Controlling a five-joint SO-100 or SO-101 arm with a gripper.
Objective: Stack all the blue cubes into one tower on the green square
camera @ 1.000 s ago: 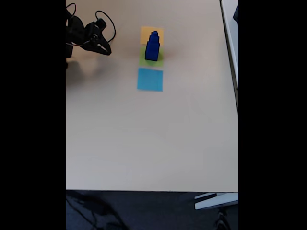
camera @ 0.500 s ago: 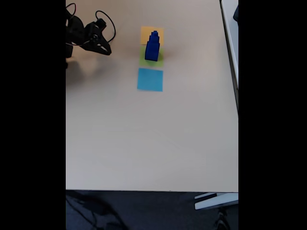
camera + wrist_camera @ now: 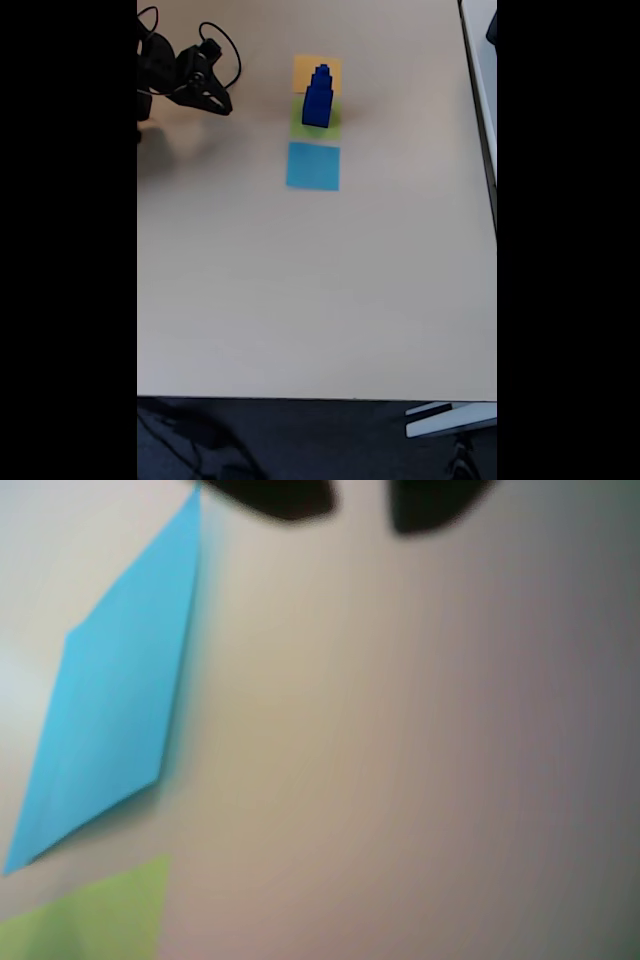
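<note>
In the fixed view the blue cubes (image 3: 318, 97) stand as one tower on the green square (image 3: 316, 122), near the top of the beige table (image 3: 320, 290). The gripper (image 3: 222, 106) hangs at the upper left, well apart from the tower; from the jaws the tower lies at about 3 o'clock, with bare table between them. The gripper's tips point toward about 4 o'clock in that view. The jaws hold nothing. In the wrist view two dark blurred fingertips (image 3: 275, 495) enter from the top edge with a pale gap of table between them, so the jaws stand slightly apart.

The tower's long axis is upright from the table; in the fixed view it reads as a narrow dark column running from 6 o'clock at its base to 12 o'clock at its top, so that its upper cubes overlap the orange-yellow square (image 3: 316, 70) behind. Its outline steps inward toward the top. How many cubes it holds is too small to tell.

The three patches lie in a line from 12 to 6 o'clock: orange-yellow, green, then the light-blue square (image 3: 313, 166). In the wrist view the light-blue square (image 3: 110, 720) sits at left, and a corner of the green square (image 3: 100, 920) shows at about 7 o'clock.
</note>
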